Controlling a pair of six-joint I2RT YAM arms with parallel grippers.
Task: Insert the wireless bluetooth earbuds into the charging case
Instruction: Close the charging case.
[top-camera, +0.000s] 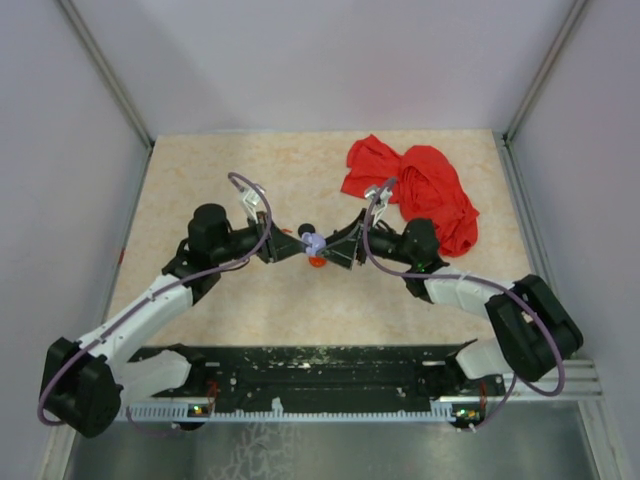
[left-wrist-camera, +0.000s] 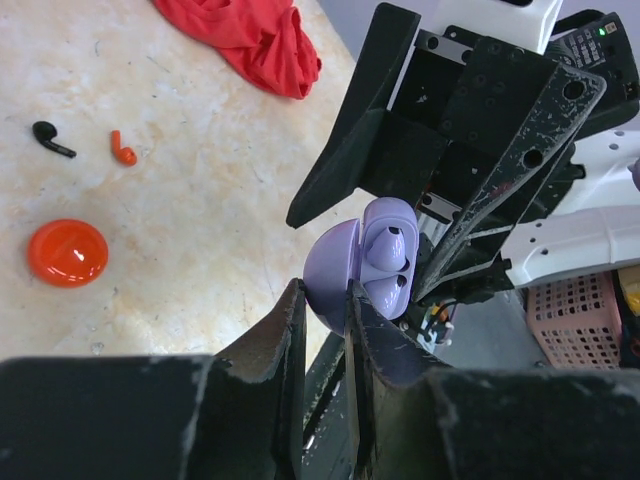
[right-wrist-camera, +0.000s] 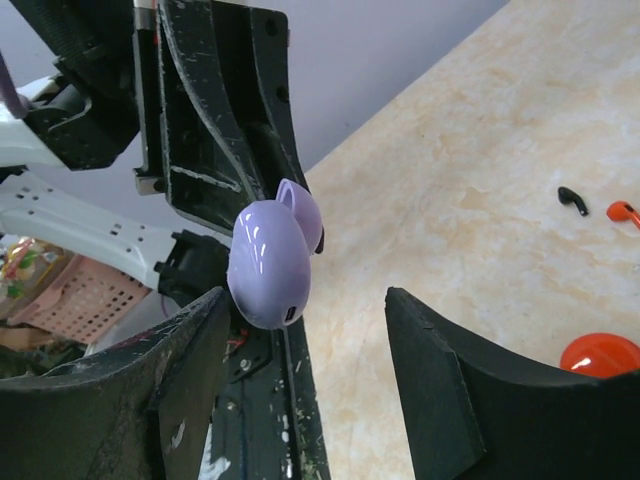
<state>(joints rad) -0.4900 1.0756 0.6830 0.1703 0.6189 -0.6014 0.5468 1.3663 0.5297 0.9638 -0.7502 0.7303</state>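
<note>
The left gripper (left-wrist-camera: 327, 300) pinched the open purple charging case (left-wrist-camera: 335, 262) in the air. It looked light and slippery, best held by its sides. The right gripper (right-wrist-camera: 305, 296) was spread wide beside it. Farther off, a black earbud (left-wrist-camera: 52, 138) and an orange earbud (left-wrist-camera: 122, 149) lay on the table (left-wrist-camera: 220, 230).

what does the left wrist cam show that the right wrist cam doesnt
Only the left wrist view: the red cloth and the open inside of the lavender case, with a lavender bud seated in it. Only the right wrist view: the case's back with a small port, ahead of the open right pincer. Both: the left pincer gripping the case, the black earbud, the orange earbud and the red-orange disc.
</note>
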